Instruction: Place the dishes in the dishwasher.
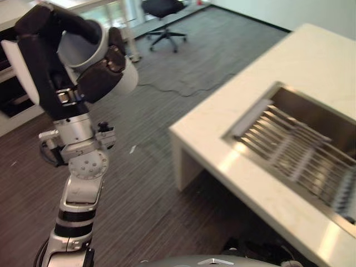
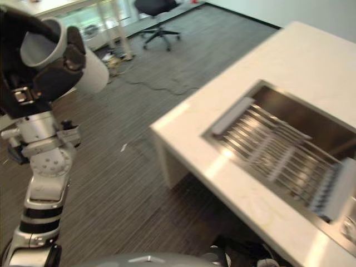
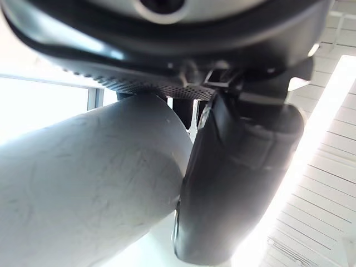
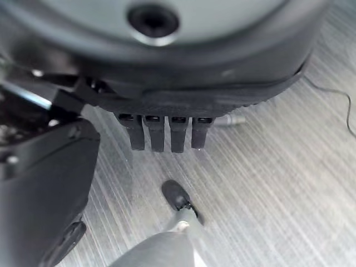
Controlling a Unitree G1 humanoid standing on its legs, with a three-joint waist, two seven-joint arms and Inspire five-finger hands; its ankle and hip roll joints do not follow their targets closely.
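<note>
A rack (image 1: 303,153) sits in the counter (image 1: 311,61), chair (image 1: 164,14) behind.

The cup (image 1: 105,53) looks like smooth white glazed ware, though close up in the left wrist view its side shows fine scratches. The left hand (image 1: 97,75) curled round it is matt dark plastic. The counter (image 1: 311,61) is pale, polished stone with a soft sheen. The rack (image 1: 295,147) sunk into it is shiny bare metal, its thin bars catching the light. The floor (image 1: 161,139) looks like dark, streaked wood grain, fairly matt. The right hand (image 4: 164,130) has the same dull black plastic on its fingers.
</note>
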